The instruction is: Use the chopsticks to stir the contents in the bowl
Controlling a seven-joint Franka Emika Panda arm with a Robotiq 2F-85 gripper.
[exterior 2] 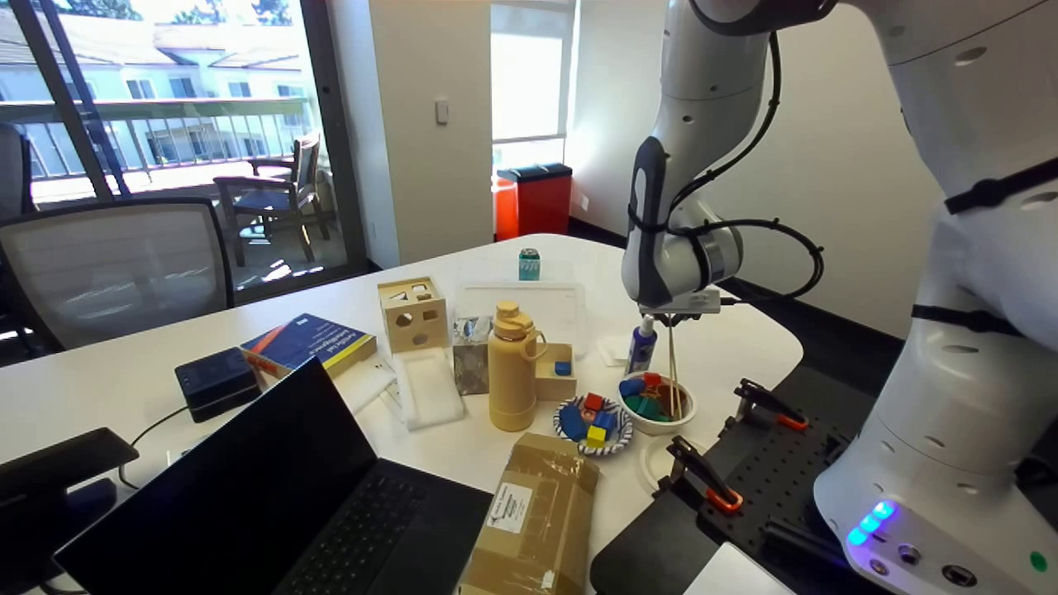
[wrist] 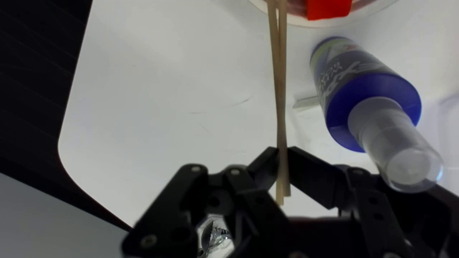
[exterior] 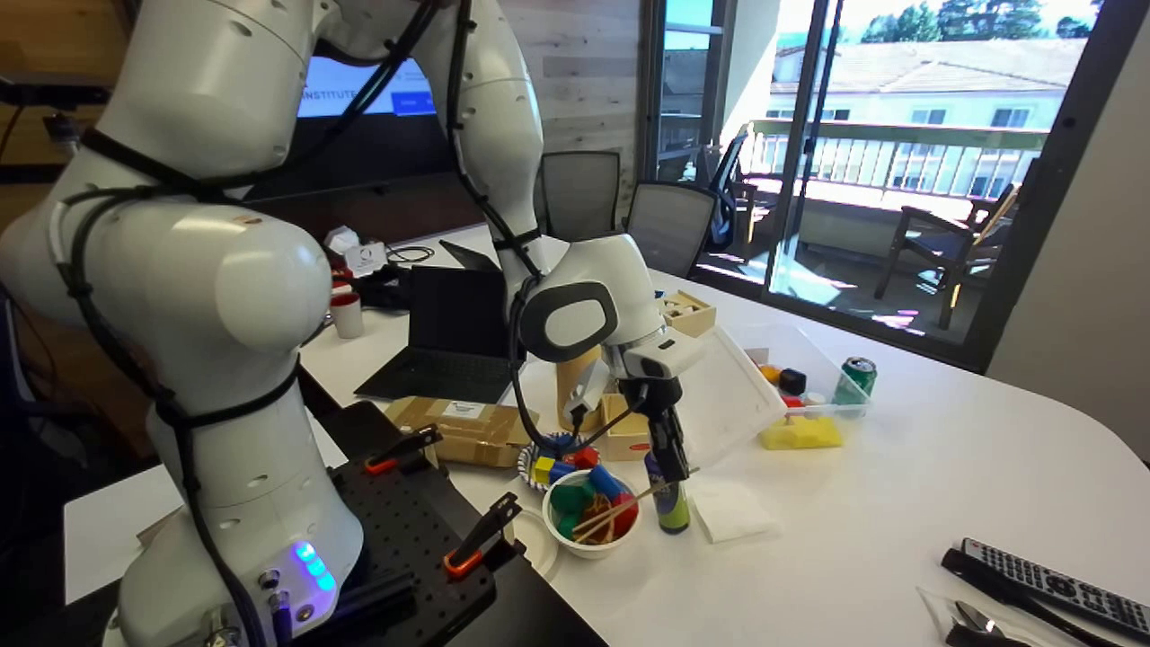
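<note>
The chopsticks (exterior: 631,504) are two thin pale wooden sticks. My gripper (exterior: 680,476) is shut on them near their upper ends, also seen in the wrist view (wrist: 283,153), where the ends stick out behind the fingertips. The bowl (exterior: 597,550) is small and round with a white rim and outside and a reddish-brown inside. It holds green, blue and red pieces. In both exterior views the chopsticks (exterior 2: 673,368) slant down into the bowl (exterior 2: 661,428), their lower tips among the pieces. The gripper is above and to one side of the bowl. The wrist view shows only the bowl's edge (wrist: 304,23).
A blue-purple bottle (wrist: 358,79) stands close beside the bowl and gripper. A striped bowl (exterior 2: 626,445) with blocks sits alongside. A yellow flask (exterior 2: 512,372), a cardboard package (exterior 2: 537,512) and a laptop (exterior 2: 388,529) are nearby. Black clamps (exterior: 485,532) rise at the table edge.
</note>
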